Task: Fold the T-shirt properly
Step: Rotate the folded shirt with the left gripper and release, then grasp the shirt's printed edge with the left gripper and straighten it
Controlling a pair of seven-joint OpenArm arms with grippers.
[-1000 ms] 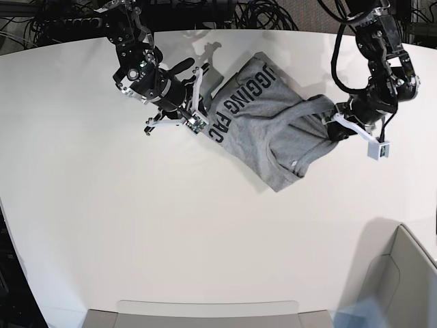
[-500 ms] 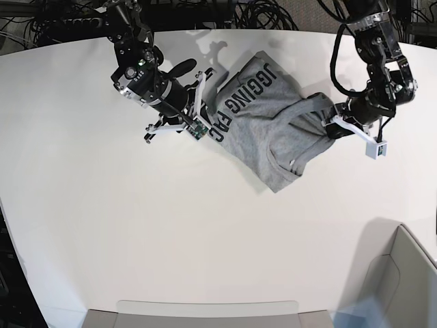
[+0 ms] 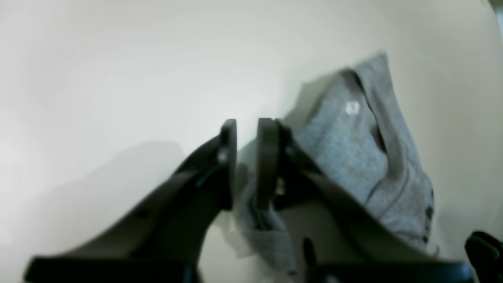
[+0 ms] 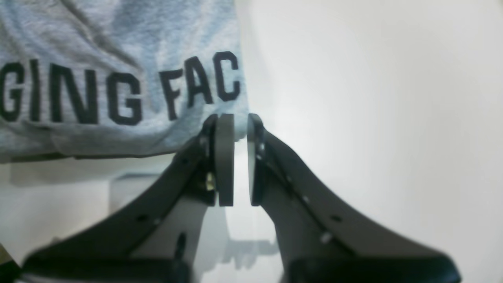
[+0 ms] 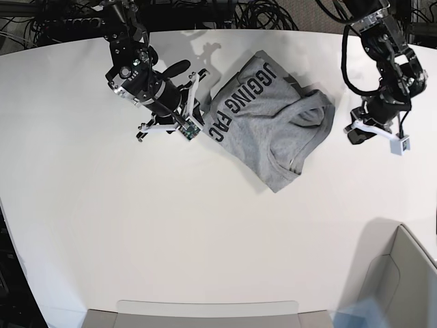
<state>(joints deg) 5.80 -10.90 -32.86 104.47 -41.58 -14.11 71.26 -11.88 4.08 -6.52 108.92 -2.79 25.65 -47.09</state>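
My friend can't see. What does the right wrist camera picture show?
A grey T-shirt with black letters "GING FAC" lies on a white table. The right gripper sits at the shirt's edge, jaws slightly apart, holding nothing.

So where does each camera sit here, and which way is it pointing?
Base: overhead, looking down on the white table, the T-shirt and both arms.
Left wrist: behind the left gripper, looking along its fingers over the table at the shirt's plain side; jaws slightly apart.
Right wrist: behind the right gripper, facing the shirt's lettered edge; jaws slightly apart, nothing between them.
Shared: all three show the T-shirt and table.
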